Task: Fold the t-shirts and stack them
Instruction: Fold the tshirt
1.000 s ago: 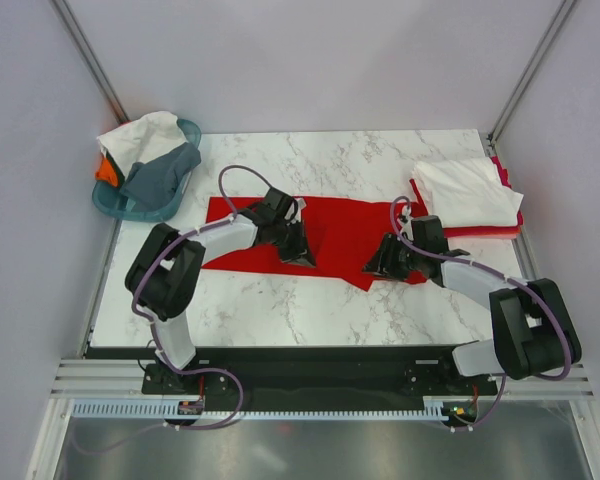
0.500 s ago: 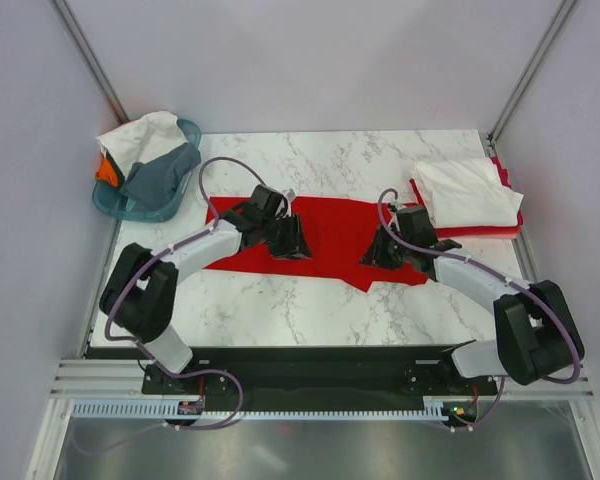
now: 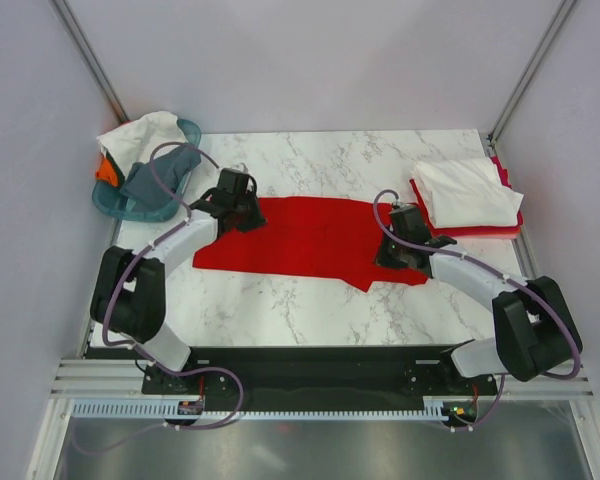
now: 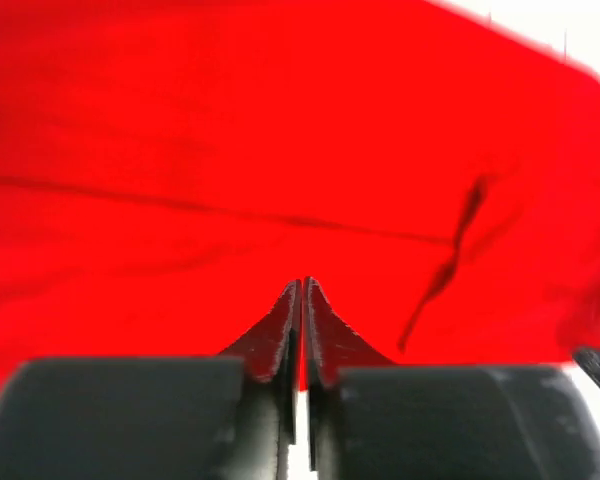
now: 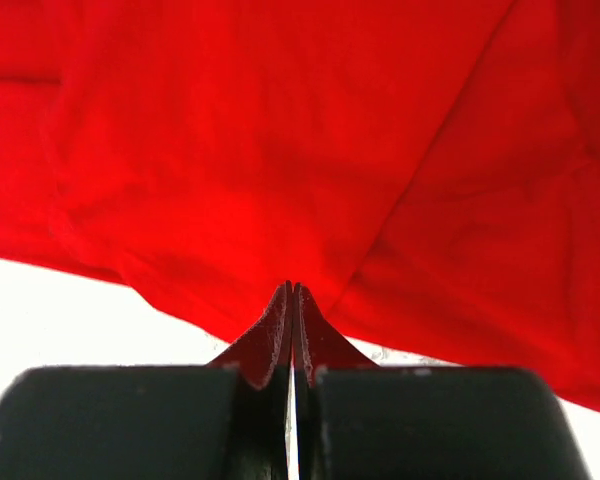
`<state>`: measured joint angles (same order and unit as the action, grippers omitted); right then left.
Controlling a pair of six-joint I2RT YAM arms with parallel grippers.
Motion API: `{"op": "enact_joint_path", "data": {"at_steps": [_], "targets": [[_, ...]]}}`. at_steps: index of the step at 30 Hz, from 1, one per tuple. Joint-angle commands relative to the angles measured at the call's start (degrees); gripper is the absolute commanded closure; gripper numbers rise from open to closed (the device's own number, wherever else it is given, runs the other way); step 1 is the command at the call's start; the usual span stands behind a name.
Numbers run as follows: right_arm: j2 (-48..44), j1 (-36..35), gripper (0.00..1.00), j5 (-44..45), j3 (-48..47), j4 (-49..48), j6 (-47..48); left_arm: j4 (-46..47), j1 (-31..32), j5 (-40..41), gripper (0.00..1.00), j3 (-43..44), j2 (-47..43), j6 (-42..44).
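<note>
The red t-shirt (image 3: 310,235) lies spread across the desk (image 3: 280,300). The left gripper (image 4: 302,287) and right gripper (image 5: 292,290) each have their jaws shut and empty above its cloth.

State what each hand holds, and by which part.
Left hand is empty above the red t-shirt's left part; right hand is empty above its right end.

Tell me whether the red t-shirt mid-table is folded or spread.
Spread: the red t-shirt lies as one wide flat sheet across the table, far broader than the folded stack. Any single fold underneath cannot be told.
</note>
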<state>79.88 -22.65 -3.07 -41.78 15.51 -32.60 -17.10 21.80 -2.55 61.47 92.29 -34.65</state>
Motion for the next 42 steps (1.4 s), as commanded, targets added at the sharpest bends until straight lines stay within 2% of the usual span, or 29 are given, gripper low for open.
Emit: {"op": "enact_joint_path", "data": {"at_steps": [1,7,15,21,27,32,37,42], "targets": [[-1.1,0.1,1.00,5.4,-3.9,0.0,0.1,2.6,-2.8,7.1,0.98,4.4,-0.4,2.2],[4.2,0.1,1.00,5.1,-6.6,0.1,-0.4,0.9,-8.3,10.4,0.98,10.8,5.9,4.9],[9.4,-0.2,1.00,5.7,-9.2,0.1,-0.3,-9.0,-11.1,18.4,0.98,28.6,23.6,8.3],[13.2,-0.1,1.00,7.6,-10.2,0.7,0.2,-12.2,-12.9,18.8,0.98,33.0,28.8,8.3],[18.1,-0.1,1.00,10.8,-12.5,1.5,0.6,-13.8,-15.3,15.4,0.98,31.0,30.3,6.4],[23.2,1.8,1.00,11.4,-16.5,2.0,1.2,-14.4,-17.3,15.6,0.98,26.9,29.3,3.8],[29.2,5.7,1.00,9.1,-25.4,2.8,1.7,-13.8,-17.9,13.5,0.98,21.2,25.7,-0.1],[38.1,6.0,1.00,9.2,-39.5,6.5,2.2,-8.7,-15.0,11.6,0.98,8.0,17.3,-4.5]]}}
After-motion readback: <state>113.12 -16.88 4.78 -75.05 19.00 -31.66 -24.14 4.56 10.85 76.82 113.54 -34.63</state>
